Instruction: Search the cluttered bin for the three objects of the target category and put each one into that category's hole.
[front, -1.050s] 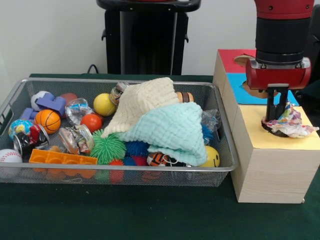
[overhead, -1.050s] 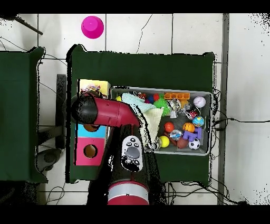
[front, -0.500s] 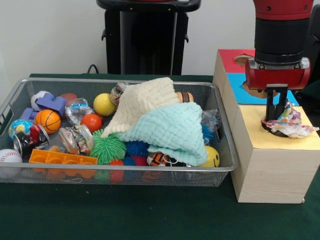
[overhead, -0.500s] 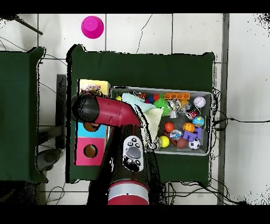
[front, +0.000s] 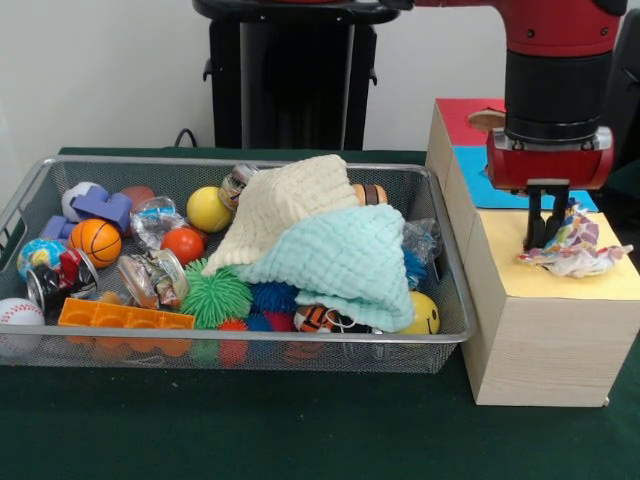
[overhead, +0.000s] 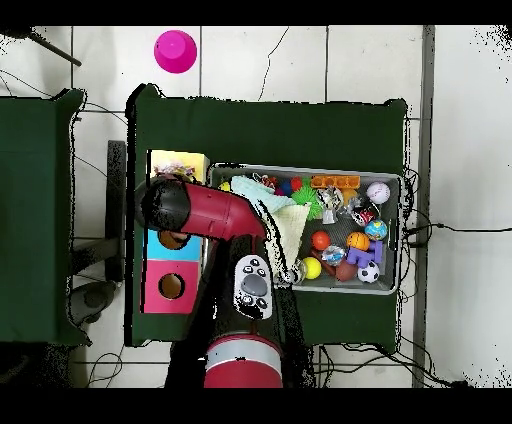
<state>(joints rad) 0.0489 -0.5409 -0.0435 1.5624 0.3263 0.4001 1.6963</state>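
front view: the gripper (front: 547, 228) hangs over the yellow panel (front: 560, 275) of the wooden box (front: 540, 330), its two dark fingers close together, and whether they pinch anything cannot be told. a crumpled multicoloured wrapper (front: 575, 247) sits on the yellow panel just beside the fingertips and touching or nearly touching them; it covers the spot where a hole would be, so no hole is visible there. behind it lie a blue panel (front: 476, 180) and a red panel (front: 462, 117), each with a hole partly hidden by the arm.

the wire bin (front: 60, 340) stands left of the box, close to it. it holds a mint cloth lying on a cream cloth, a small basketball (front: 96, 241), a yellow ball (front: 209, 209), a green spiky ball (front: 215, 295), an orange block (front: 125, 318) and a baseball (front: 18, 313).

overhead view: the red arm (overhead: 215, 215) covers the gripper entirely, so nothing of the fingers shows. this view does show the red panel's hole (overhead: 171, 286) in full, and the wrapper (overhead: 178, 166) on the yellow end of the box. a pink cup (overhead: 175, 50) stands on the tiled floor, well apart from the table, unseen in the front view.
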